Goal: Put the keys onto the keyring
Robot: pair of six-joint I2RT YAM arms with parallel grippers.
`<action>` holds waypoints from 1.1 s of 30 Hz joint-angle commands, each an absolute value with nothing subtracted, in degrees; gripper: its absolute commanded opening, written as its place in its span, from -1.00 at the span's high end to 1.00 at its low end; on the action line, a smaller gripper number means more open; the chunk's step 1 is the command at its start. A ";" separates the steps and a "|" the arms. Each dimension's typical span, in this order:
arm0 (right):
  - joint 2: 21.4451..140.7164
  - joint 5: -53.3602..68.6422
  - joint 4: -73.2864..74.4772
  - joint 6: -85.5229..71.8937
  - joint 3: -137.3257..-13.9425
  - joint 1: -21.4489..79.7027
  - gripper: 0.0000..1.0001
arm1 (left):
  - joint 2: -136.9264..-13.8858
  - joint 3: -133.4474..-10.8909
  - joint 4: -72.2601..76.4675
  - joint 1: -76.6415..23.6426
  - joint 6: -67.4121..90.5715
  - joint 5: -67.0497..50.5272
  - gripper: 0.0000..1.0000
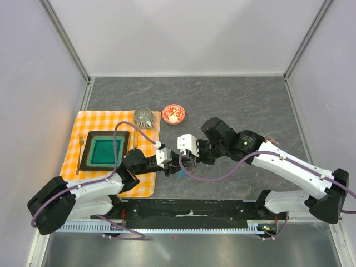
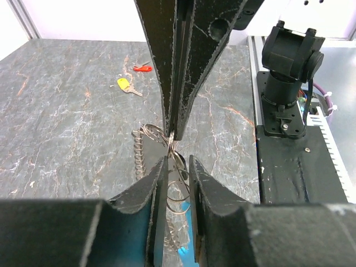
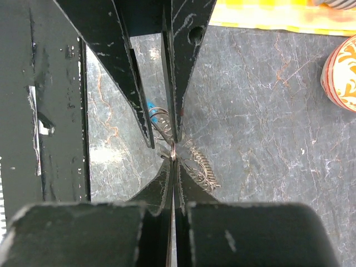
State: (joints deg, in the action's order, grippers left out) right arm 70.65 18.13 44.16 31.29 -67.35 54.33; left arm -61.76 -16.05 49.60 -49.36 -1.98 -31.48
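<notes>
While the keyring (image 2: 140,151) is held up well above the grey stone-patterned table (image 2: 67,122), both grippers meet on it from opposite sides. Its fringe of thin grey pieces fans out in the air, and its blue tag (image 3: 152,114) peeps out between the fingers.

The right gripper (image 3: 173,160) has its fingers pressed flat together, pinching one thin wire loop at the very tips. The left gripper (image 2: 178,161) is drawn in to a narrow gap filled by a few wire loops of the ring. Its pads appear to bear on them, so it reads as a hold, though the contact is partly hidden.

No coloured key head shows at the ring or in either gripper. The yellow key (image 2: 123,84) and the red key (image 2: 142,68) lie loose on the table, near each other and well apart from the keyring, beyond the right gripper in the left wrist view. A black key is not visible in any view.

Judged from this, the task is near its beginning. The ring is held and perhaps being pried open, but no key is threaded, and each has yet to be fetched and slid on.

Farther off stand a red bowl (image 3: 340,72) on the bare table and a ribbed metal cup (image 1: 144,117) on a checked cloth (image 1: 100,122).
</notes>
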 commanded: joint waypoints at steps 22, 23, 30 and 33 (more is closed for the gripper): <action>68.82 22.15 40.43 31.64 -66.45 54.41 1.00 | -60.20 -18.37 52.30 -49.22 1.58 -31.29 0.35; 68.99 22.06 40.34 31.64 -66.45 54.40 1.00 | -60.21 -18.46 52.21 -49.31 1.58 -31.29 0.36; 69.17 22.06 40.43 31.73 -66.53 54.40 1.00 | -60.82 -18.81 51.06 -49.31 1.49 -31.82 0.56; 69.43 22.24 40.52 31.73 -66.45 54.40 1.00 | -61.00 -19.33 50.54 -49.22 1.23 -31.90 0.72</action>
State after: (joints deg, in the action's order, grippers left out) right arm 69.49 20.71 43.33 31.33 -66.13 54.33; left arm -60.64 -16.80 49.41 -49.34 0.47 -31.66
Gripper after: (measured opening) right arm 0.006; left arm 0.174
